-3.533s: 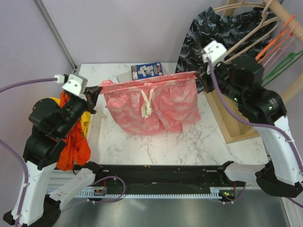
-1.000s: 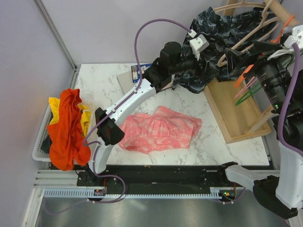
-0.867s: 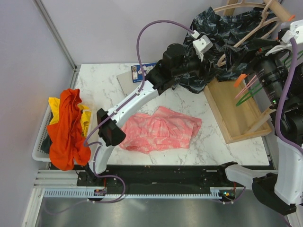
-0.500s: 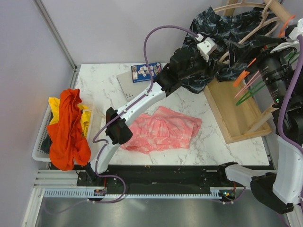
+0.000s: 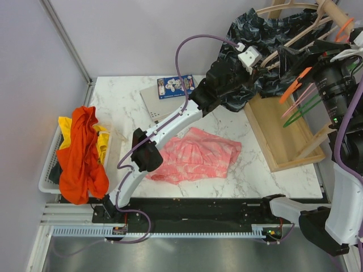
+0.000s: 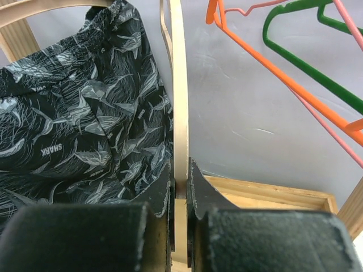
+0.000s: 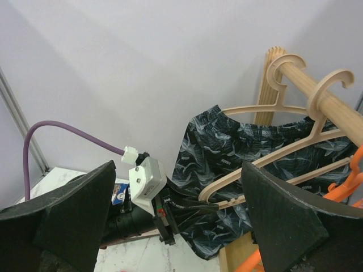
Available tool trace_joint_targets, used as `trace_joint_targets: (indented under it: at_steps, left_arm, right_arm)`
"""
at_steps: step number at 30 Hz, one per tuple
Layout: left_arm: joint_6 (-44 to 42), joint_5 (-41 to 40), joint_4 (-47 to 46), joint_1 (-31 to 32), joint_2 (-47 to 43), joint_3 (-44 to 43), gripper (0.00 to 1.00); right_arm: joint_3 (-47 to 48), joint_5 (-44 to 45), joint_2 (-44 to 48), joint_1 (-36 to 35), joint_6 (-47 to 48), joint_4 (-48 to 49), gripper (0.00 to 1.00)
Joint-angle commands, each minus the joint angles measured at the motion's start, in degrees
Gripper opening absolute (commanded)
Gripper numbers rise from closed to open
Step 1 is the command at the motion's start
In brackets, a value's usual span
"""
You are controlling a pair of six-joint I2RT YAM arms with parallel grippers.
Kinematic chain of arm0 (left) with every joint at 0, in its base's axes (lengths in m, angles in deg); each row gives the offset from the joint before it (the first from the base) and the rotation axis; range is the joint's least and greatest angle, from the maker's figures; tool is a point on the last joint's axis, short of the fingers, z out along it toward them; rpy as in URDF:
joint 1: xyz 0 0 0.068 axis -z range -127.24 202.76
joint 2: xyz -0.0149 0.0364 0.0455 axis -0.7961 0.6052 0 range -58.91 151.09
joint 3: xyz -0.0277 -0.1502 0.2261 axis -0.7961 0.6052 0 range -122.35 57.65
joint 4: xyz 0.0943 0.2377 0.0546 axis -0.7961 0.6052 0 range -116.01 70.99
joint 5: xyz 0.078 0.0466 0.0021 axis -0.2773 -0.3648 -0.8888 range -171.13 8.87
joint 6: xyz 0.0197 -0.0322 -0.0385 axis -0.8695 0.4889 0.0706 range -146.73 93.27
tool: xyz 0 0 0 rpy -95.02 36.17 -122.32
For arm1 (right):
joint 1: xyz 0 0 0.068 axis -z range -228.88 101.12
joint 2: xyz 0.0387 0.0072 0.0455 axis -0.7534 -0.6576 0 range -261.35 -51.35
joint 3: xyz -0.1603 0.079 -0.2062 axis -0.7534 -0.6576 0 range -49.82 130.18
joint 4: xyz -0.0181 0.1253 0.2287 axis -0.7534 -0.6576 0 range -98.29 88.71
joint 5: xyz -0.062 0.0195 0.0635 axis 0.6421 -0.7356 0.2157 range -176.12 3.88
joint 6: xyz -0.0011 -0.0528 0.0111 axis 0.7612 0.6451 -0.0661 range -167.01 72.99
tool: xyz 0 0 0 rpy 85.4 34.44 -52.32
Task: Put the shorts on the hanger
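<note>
1. The left pincer (image 6: 180, 173) is clenched on the thin edge of the pale hanger (image 6: 180, 85), just beside the dark patterned shorts (image 6: 74, 113).
2. The right pincer (image 7: 176, 170) is spread wide, grasping nothing.
3. The pink shorts (image 5: 193, 156) lie crumpled on the bench (image 5: 125, 102), well apart from the hanger.

**Pink, tan and navy**

The shorts (image 5: 193, 156) were salmon-pink, faintly mottled white; the hanger (image 6: 180, 113) was pale beige. The navy shorts (image 6: 74, 113) bore a grey shark print. The bench (image 5: 130, 96) was grey-veined white marble.
</note>
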Motion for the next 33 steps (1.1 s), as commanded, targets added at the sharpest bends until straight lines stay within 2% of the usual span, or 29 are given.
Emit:
trace_joint_targets:
  at_steps: [1, 9, 16, 26, 29, 32, 33]
  left_arm:
    - [0.83, -2.62, -8.97, 0.26, -1.58, -2.97, 0.02]
    - [4.78, -3.51, -8.81, -0.09, -5.27, -2.62, 0.02]
    - [10.32, -0.35, -7.93, -3.95, -12.91, 4.76, 0.02]
    - [9.19, 0.63, -8.90, -4.84, -16.26, 7.84, 0.02]
    - [7.61, 0.36, -7.67, -5.19, -19.33, 11.70, 0.02]
    - [7.08, 1.59, -6.35, -6.50, -25.73, 20.47, 0.02]
    - [6.20, 2.72, -6.43, -6.77, -27.93, 27.03, 0.02]
  right_arm:
    - [2.86, 2.84, 0.36, 0.68, 0.22, 2.06, 0.98]
    - [2.51, 4.94, 1.33, 0.94, 0.22, 2.41, 0.98]
    - [2.60, 5.56, 1.51, 0.85, 1.01, 2.49, 0.98]
    - [4.09, 8.46, 1.33, 0.94, 0.48, 3.37, 0.98]
    - [3.31, 8.20, 1.51, 0.94, 0.30, 4.25, 0.98]
    - [0.15, 6.97, 2.21, 0.94, -0.13, 6.09, 0.98]
    - [-1.60, 5.75, 2.56, 0.85, -0.40, 6.45, 0.98]
